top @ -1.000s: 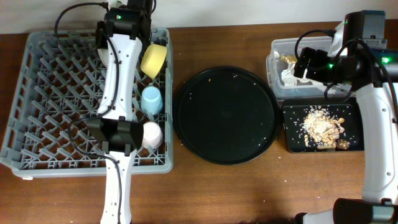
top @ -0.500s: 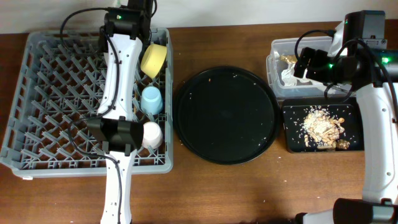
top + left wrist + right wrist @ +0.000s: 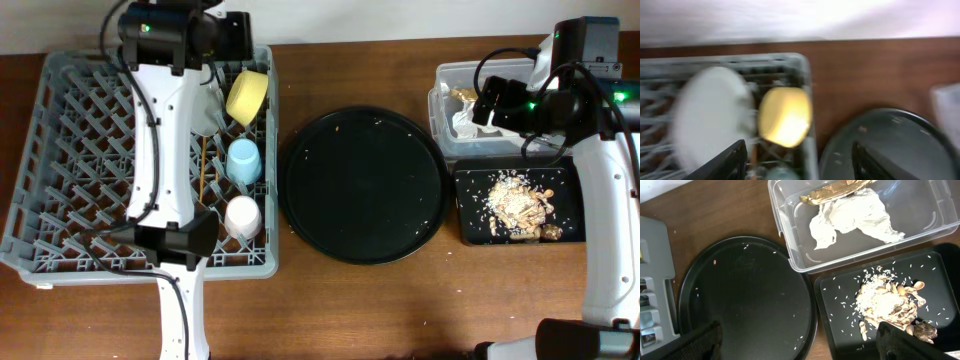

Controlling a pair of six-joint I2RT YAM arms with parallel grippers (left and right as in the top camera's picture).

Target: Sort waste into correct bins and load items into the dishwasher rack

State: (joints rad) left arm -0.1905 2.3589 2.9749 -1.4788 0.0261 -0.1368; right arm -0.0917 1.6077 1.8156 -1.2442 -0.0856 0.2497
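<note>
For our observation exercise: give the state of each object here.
dishwasher rack: loaded
plate: standing in rack
yellow bowl: tipped on edge
blue cup: in rack
white cup: in rack
chopsticks: lying in rack
clear tub: holds napkin, wrapper
black tray: holds food scraps
round black tray: crumbs only
left gripper: open, empty
right gripper: open, empty

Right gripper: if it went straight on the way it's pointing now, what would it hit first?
Probably the right edge of the round black tray, close to the shallow black tray of food scraps. The right gripper points down near where the two trays meet, jaws open. Depth is hard to judge.
</note>
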